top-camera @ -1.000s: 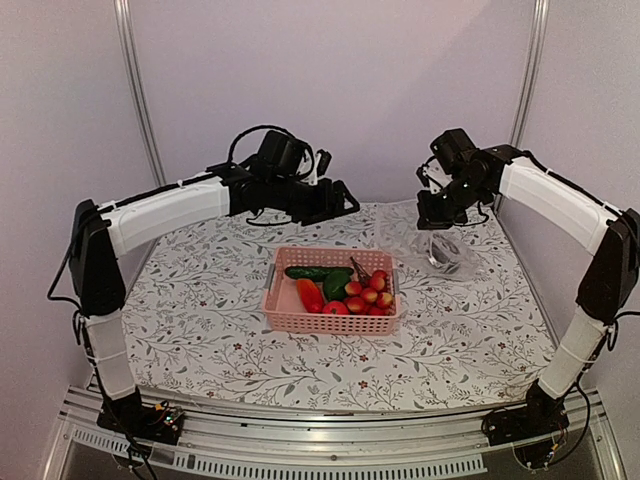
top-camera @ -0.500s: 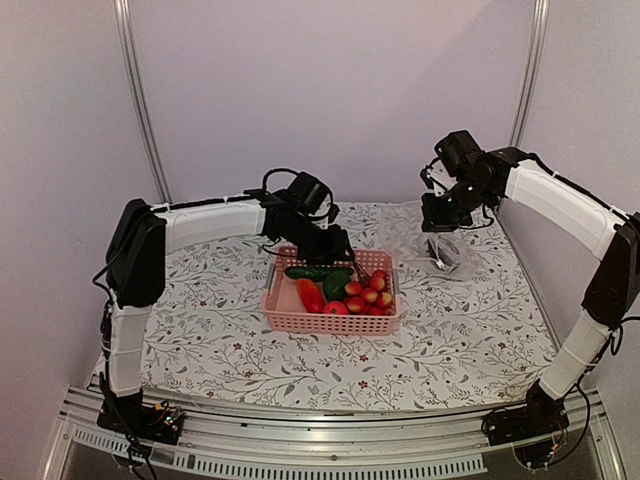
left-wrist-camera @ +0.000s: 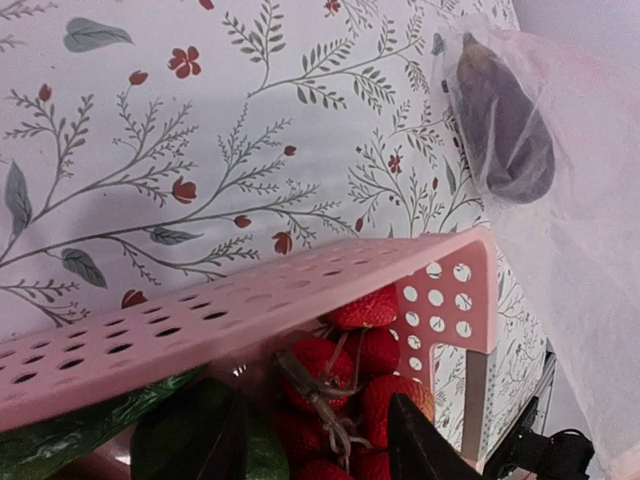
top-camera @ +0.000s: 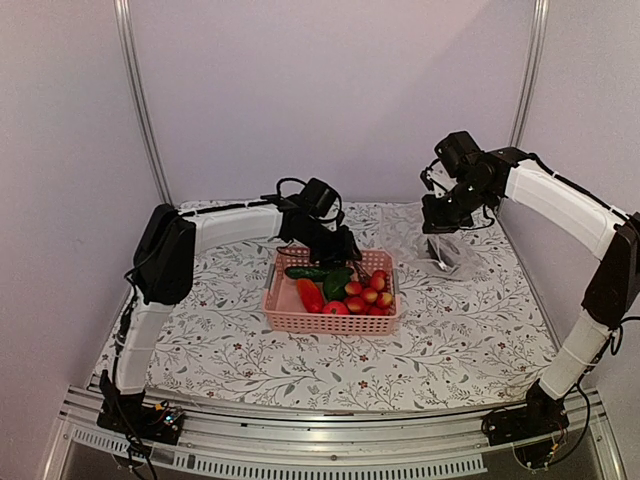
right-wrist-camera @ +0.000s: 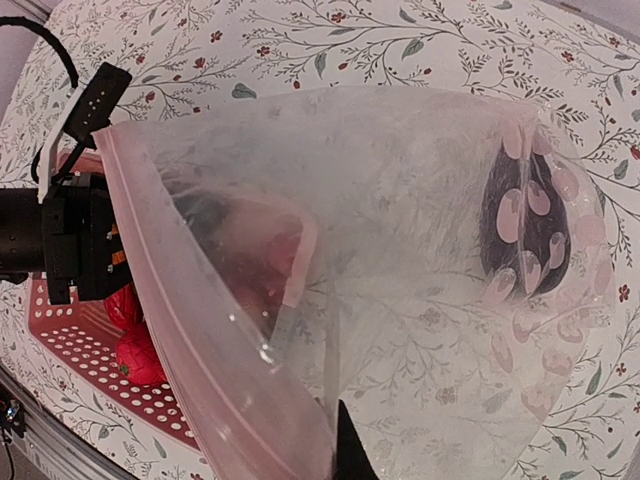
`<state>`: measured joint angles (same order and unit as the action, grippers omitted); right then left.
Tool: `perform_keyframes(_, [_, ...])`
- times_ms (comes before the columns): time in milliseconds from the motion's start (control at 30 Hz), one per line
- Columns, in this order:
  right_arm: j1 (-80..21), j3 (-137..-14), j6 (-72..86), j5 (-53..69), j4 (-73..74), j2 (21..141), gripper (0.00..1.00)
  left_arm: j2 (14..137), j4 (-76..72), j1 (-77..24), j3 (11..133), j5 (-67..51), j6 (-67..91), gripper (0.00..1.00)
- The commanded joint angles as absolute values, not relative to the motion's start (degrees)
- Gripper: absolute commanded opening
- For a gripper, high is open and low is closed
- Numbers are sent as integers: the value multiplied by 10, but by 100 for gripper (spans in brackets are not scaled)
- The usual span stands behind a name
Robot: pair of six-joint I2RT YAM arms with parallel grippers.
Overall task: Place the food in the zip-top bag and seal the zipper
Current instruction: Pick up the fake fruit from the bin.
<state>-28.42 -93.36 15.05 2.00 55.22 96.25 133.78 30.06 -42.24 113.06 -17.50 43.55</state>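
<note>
Plastic bag (right-wrist-camera: 400, 250): probably limp, slippery; right hand (top-camera: 438, 225) pinches its rim.
Red fruits (left-wrist-camera: 365, 350): probably light; left hand (left-wrist-camera: 320, 440) spread; grasp stem (left-wrist-camera: 308, 383).

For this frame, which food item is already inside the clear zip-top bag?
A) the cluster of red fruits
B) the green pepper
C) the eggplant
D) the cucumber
C: the eggplant shows through the plastic of the zip-top bag, while the cucumber, green pepper and red fruits lie in the pink basket.
</note>
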Motion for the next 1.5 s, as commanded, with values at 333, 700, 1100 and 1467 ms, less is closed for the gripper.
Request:
perform_keyframes(333, [-283,-941,146,21,568,947,0,1383,215,-413,1132,-216,482,32])
perform_keyframes(700, [-283,-939,148,18,573,939,0,1385,198,-413,1124,-219,484,19])
perform_keyframes(1100, [-283,-928,154,18,573,929,0,1382,206,-424,1137,-204,470,2])
perform_keyframes(1467, [-283,-919,161,5,585,912,0,1201,141,-441,1072,-167,462,0])
